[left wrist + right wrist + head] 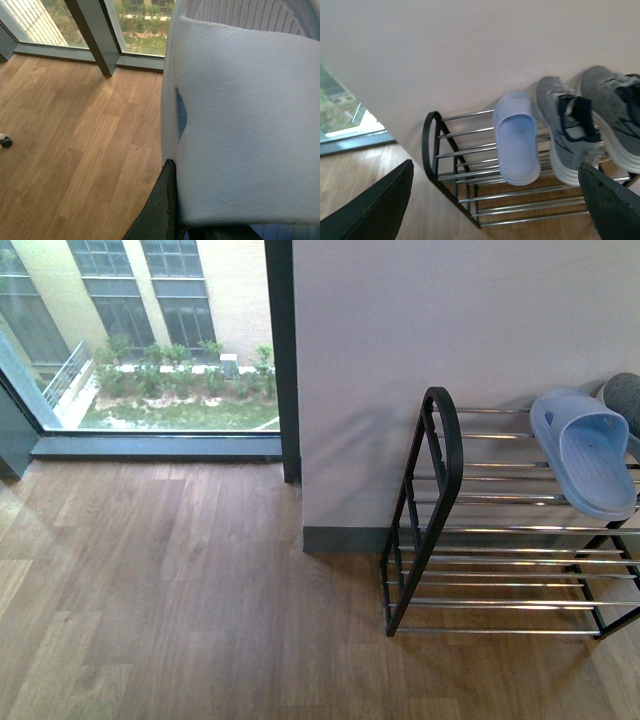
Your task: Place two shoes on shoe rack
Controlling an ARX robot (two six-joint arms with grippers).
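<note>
Both grey sneakers (570,135) sit on the shoe rack (470,170), well apart from the wide open, empty right claw (495,210); the left claw is closed.

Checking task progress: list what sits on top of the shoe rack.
On the shoe rack: one slide sandal and two grey sneakers, side by side. Lower tiers partly hidden beneath them.

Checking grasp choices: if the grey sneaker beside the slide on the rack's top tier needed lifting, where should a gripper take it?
Probably at the heel collar of the grey sneaker, one finger inside the navy-lined opening, coming from above on the room side. It stands sole-down on the shoe rack, toe to the wall, so the opening faces up.
</note>
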